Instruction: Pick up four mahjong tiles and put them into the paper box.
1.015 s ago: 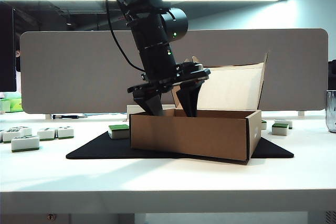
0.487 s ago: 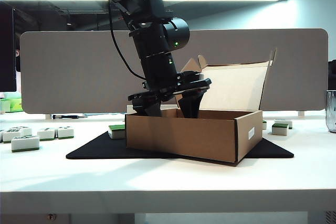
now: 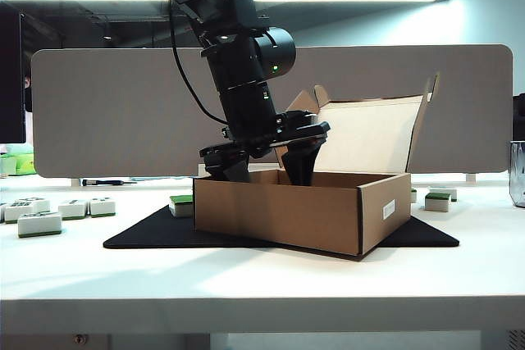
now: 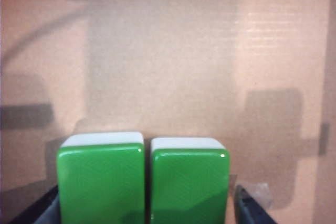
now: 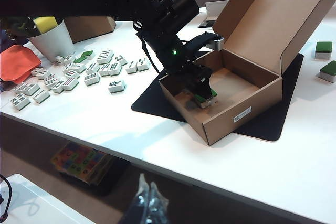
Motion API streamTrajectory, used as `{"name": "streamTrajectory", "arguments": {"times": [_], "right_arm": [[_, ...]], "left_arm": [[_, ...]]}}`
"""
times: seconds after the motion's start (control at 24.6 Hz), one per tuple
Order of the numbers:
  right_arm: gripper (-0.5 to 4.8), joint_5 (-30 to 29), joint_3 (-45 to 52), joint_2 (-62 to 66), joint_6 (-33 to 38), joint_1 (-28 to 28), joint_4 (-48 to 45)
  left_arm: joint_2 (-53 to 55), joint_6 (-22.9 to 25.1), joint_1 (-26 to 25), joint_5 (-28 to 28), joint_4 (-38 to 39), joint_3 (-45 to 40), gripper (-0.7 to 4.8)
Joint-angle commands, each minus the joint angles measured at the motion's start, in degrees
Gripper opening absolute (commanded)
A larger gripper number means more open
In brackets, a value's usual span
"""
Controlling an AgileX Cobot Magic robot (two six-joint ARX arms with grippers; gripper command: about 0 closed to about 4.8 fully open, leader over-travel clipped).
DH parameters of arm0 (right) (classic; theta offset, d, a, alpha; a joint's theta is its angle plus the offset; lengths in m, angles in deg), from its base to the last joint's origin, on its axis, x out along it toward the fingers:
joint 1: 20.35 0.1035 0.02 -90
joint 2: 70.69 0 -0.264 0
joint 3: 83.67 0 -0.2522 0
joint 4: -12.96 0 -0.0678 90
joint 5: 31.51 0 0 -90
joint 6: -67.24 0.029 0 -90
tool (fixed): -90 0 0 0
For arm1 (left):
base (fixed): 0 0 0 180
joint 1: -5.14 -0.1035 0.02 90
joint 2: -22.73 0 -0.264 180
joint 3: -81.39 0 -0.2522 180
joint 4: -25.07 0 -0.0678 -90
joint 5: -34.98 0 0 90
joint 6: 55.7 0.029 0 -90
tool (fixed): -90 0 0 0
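Item: left gripper [image 3: 275,176], inside the box [image 3: 279,217] on the mat [image 3: 148,235]. We see its fingers [image 4: 247,208] spread either side of two tiles [image 4: 144,182] on the box floor, apparently released.

Item: right gripper, shut and empty in front of the table.

Risk: we judge a finger could catch a tile or the wall on withdrawal, dragging the light box. More tiles [image 5: 84,72] wait on the counter [image 3: 246,276].
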Motion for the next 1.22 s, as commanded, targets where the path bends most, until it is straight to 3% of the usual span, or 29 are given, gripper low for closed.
{"name": "streamTrajectory", "arguments": {"times": [0.04, 0.24, 0.37, 0.49, 0.61, 0.73, 0.85, 1.01, 1.1, 1.22], "right_arm": [[-0.01, -0.1, -0.2, -0.7, -0.2, 0.0, -0.6], [-0.01, -0.1, -0.2, -0.7, -0.2, 0.0, -0.6], [-0.01, -0.1, -0.2, -0.7, -0.2, 0.0, -0.6], [-0.01, -0.1, -0.2, -0.7, -0.2, 0.0, -0.5], [-0.01, -0.1, -0.2, -0.7, -0.2, 0.0, -0.5], [-0.01, -0.1, -0.2, -0.7, -0.2, 0.0, -0.5], [-0.01, 0.1, -0.2, -0.7, -0.2, 0.0, -0.5], [-0.01, 0.1, -0.2, -0.7, -0.2, 0.0, -0.5], [-0.01, 0.1, -0.2, -0.7, -0.2, 0.0, -0.5], [-0.01, 0.1, -0.2, -0.7, -0.1, 0.0, -0.5]], "left_arm": [[-0.3, 0.1, 0.0, -0.4, 2.8, 2.9, 4.04], [-0.3, 0.6, 0.0, -0.4, 11.0, 13.3, 4.04], [-0.3, 7.9, -1.2, 2.7, 15.7, 21.6, 4.03], [-0.3, 14.1, -3.6, 5.6, 16.9, 24.0, 4.03], [-0.1, 19.6, -7.5, 5.6, 19.4, 23.8, 4.03], [-0.2, 21.3, -11.5, 4.5, 18.8, 21.9, 4.03], [-0.2, 26.7, -15.3, -3.2, 15.8, 17.0, 3.98], [-0.1, 45.7, -16.5, -3.9, 14.4, 12.0, 3.99], [-0.1, 48.4, -16.5, -4.0, 11.5, 11.2, 3.99], [0.5, 48.5, -16.5, -3.9, 7.7, 11.2, 3.99]]}}
